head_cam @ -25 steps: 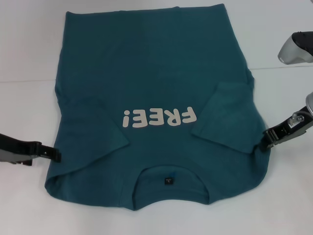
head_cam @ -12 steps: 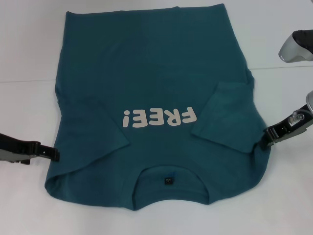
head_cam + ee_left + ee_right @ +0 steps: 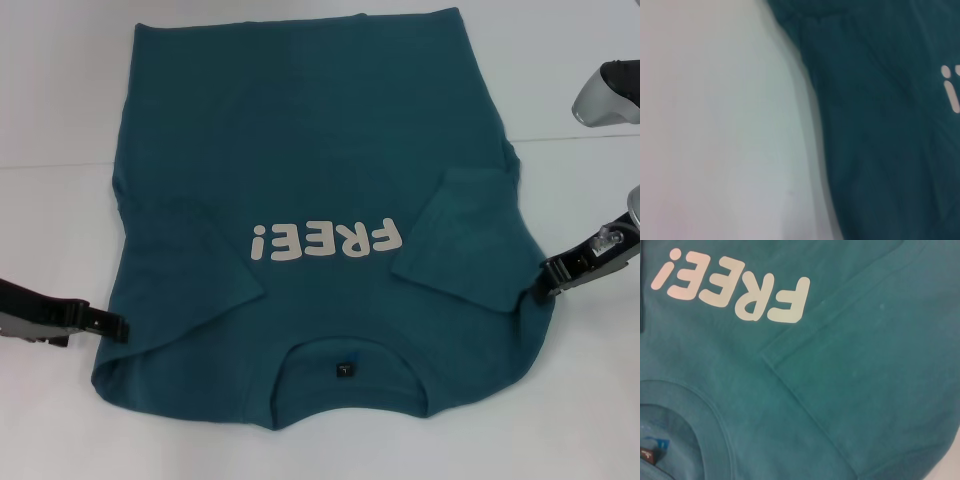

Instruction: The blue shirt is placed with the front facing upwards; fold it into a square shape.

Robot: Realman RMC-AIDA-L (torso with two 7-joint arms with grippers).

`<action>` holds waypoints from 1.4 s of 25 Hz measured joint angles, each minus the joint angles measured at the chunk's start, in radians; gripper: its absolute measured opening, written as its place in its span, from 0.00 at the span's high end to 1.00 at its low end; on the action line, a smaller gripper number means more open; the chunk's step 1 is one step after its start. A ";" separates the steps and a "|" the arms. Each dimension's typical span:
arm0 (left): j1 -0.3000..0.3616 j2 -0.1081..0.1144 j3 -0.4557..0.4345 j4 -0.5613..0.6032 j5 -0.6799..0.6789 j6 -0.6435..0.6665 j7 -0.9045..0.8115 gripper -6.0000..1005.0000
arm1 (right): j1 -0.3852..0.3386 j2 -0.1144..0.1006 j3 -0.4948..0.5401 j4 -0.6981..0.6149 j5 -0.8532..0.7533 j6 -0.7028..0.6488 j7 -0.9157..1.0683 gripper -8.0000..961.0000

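The blue shirt lies flat on the white table, front up, with its collar towards me. The white "FREE!" lettering and the small black neck label both show. Both sleeves are folded inward over the chest: one on the left, one on the right. My left gripper is low at the shirt's left shoulder edge. My right gripper touches the right shoulder edge. The left wrist view shows the shirt's side edge. The right wrist view shows the lettering and the folded sleeve.
The white table extends on both sides of the shirt and along the near edge. A grey and black part of my right arm shows at the far right. A faint seam runs across the table.
My left gripper has moved a little nearer to me along the shirt's left edge. The right gripper and the shirt have hardly moved.
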 joint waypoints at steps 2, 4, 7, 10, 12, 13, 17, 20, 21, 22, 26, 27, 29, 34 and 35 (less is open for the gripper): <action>-0.002 -0.001 0.002 -0.009 0.000 0.016 0.004 0.10 | 0.000 -0.001 0.000 0.000 0.000 0.002 0.000 0.95; 0.000 -0.004 0.006 -0.023 0.000 0.026 0.004 0.10 | 0.000 -0.001 0.000 0.000 0.000 0.003 0.000 0.95; 0.006 -0.015 0.011 -0.052 0.019 0.030 0.004 0.10 | 0.000 0.000 0.000 0.002 0.000 0.006 -0.001 0.95; 0.009 -0.032 0.012 -0.076 0.065 0.029 0.005 0.10 | 0.001 0.001 0.000 0.006 0.000 0.008 -0.001 0.95; 0.009 -0.042 0.020 -0.091 0.095 0.029 0.005 0.10 | 0.001 0.000 0.000 0.009 0.000 0.009 -0.001 0.95; 0.010 -0.050 0.027 -0.101 0.109 0.030 0.005 0.10 | 0.001 0.000 0.000 0.010 0.000 0.009 -0.002 0.95; 0.010 -0.069 0.048 -0.127 0.149 0.030 0.005 0.10 | 0.002 -0.001 0.000 0.012 0.000 0.011 -0.002 0.95; 0.004 -0.082 0.051 -0.128 0.187 0.023 0.005 0.10 | 0.002 -0.001 0.000 0.012 0.000 0.011 -0.002 0.95; 0.003 -0.085 0.051 -0.128 0.199 0.021 0.005 0.10 | 0.002 -0.001 0.000 0.012 0.000 0.011 -0.002 0.95; 0.003 -0.087 0.051 -0.128 0.205 0.020 0.005 0.10 | 0.002 0.000 0.000 0.012 0.000 0.011 -0.002 0.95; 0.003 -0.091 0.051 -0.129 0.231 0.002 -0.001 0.10 | 0.002 0.001 0.000 0.013 0.000 0.012 -0.003 0.95; 0.003 -0.091 0.051 -0.129 0.233 -0.002 -0.001 0.10 | 0.002 0.001 0.000 0.013 0.000 0.013 -0.003 0.95; 0.005 -0.091 0.051 -0.129 0.234 -0.006 -0.001 0.10 | 0.002 0.001 0.000 0.013 0.000 0.013 -0.003 0.95; 0.006 -0.091 0.051 -0.124 0.235 -0.014 0.001 0.10 | 0.003 0.000 0.000 0.013 0.000 0.014 -0.003 0.95; 0.006 -0.091 0.051 -0.123 0.235 -0.015 0.001 0.10 | 0.003 0.000 0.000 0.013 0.000 0.014 -0.003 0.95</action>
